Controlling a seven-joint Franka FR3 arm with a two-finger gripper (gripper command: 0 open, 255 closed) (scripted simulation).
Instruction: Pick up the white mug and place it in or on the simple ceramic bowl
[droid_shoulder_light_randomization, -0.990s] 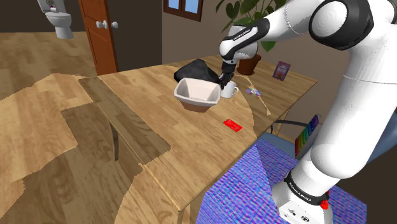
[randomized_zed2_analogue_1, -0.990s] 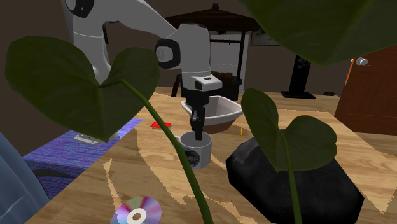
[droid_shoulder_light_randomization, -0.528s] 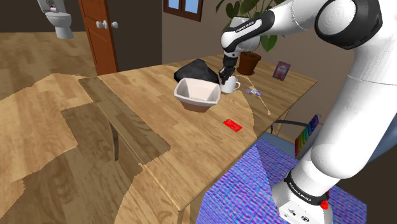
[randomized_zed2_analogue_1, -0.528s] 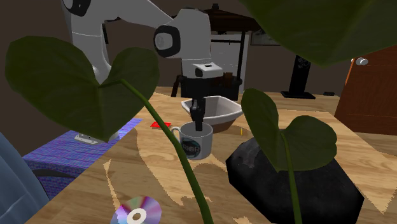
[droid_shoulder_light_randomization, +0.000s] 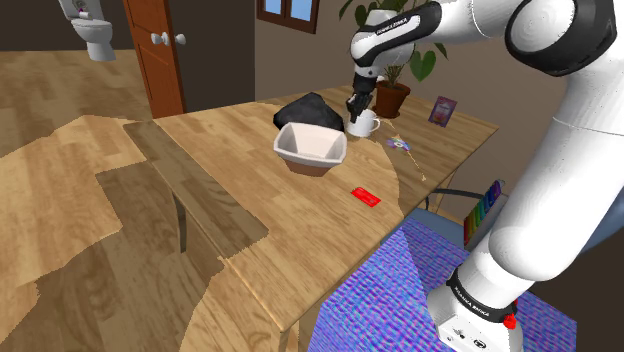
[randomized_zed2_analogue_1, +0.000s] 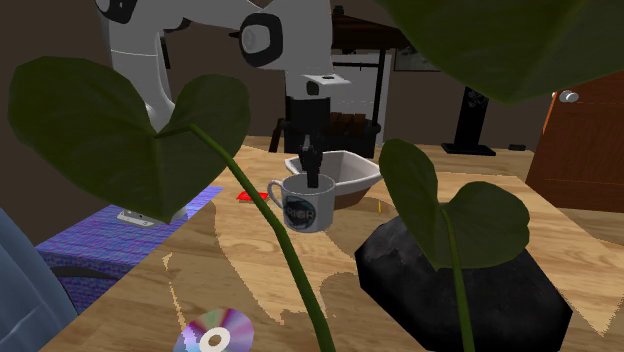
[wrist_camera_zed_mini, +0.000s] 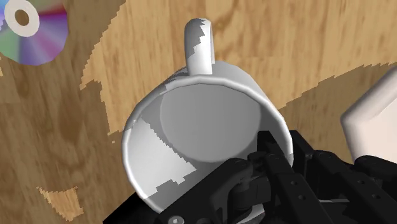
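Mug (randomized_zed2_analogue_1: 306, 205), white with a dark emblem, hangs above the table (droid_shoulder_light_randomization: 250, 190), rim clamped in the jaws, just beside the squarish bowl (droid_shoulder_light_randomization: 310, 167). Table: wood grain. Room: wood floor (droid_shoulder_light_randomization: 60, 130), brown door (droid_shoulder_light_randomization: 155, 55).

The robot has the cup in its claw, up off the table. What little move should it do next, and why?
Probably carry the mug sideways until it hangs above the bowl. The gripper is shut on the mug's rim. The mug looks lifted clear of the table, a bit tilted, and the bowl sits right beside it with nothing inside.
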